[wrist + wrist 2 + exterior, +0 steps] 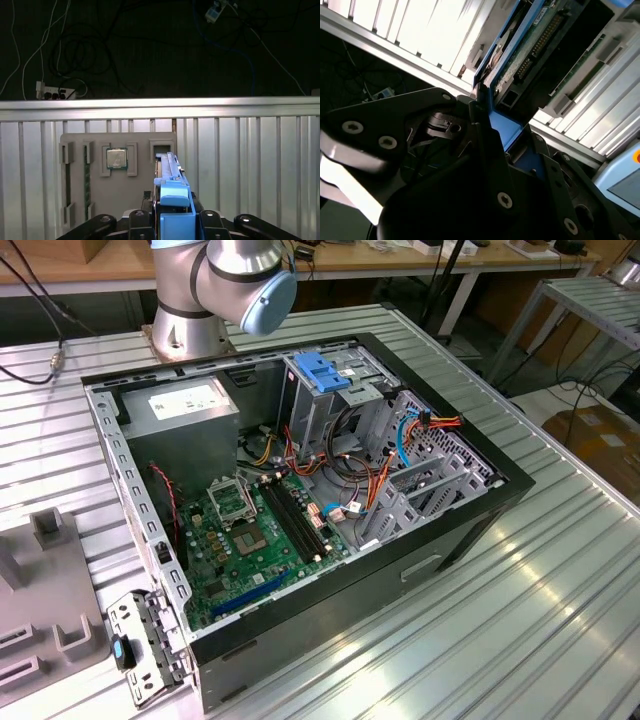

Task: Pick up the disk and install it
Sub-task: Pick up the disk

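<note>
The disk (pixel 170 172) stands on edge in the first wrist view, a thin dark slab with a bright blue carrier rail (pixel 175 200) along its length. My gripper (pixel 172 216) is shut on the near end, one black finger on each side. The disk's far end reaches toward a slot in the grey fixture plate (pixel 75 200). In the second wrist view the disk (pixel 530 45) shows its green circuit board and blue edge, running away from my gripper (pixel 487 122).
The open computer case (pixel 470 530) lies on the ribbed metal table (pixel 560 590), with the motherboard (pixel 250 540), orange cables and a drive cage topped by a light-blue latch (pixel 322 370). The arm's base (pixel 230 280) stands behind it. A processor chip (pixel 116 158) sits in the fixture plate.
</note>
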Tool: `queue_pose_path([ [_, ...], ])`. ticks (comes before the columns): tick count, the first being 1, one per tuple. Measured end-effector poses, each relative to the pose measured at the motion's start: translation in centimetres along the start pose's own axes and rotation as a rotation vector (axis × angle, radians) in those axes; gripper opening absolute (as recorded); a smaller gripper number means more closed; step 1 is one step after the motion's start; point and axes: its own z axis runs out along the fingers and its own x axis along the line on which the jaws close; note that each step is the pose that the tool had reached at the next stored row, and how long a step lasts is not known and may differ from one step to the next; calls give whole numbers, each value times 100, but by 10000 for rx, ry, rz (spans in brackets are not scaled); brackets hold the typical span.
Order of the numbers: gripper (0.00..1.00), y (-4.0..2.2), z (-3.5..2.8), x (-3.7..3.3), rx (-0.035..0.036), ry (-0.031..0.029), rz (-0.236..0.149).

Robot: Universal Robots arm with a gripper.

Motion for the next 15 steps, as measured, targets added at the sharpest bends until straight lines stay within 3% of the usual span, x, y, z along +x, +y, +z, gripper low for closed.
queue_pose_path([
  [15,37,-1,-77,-1,0,0,0],
])
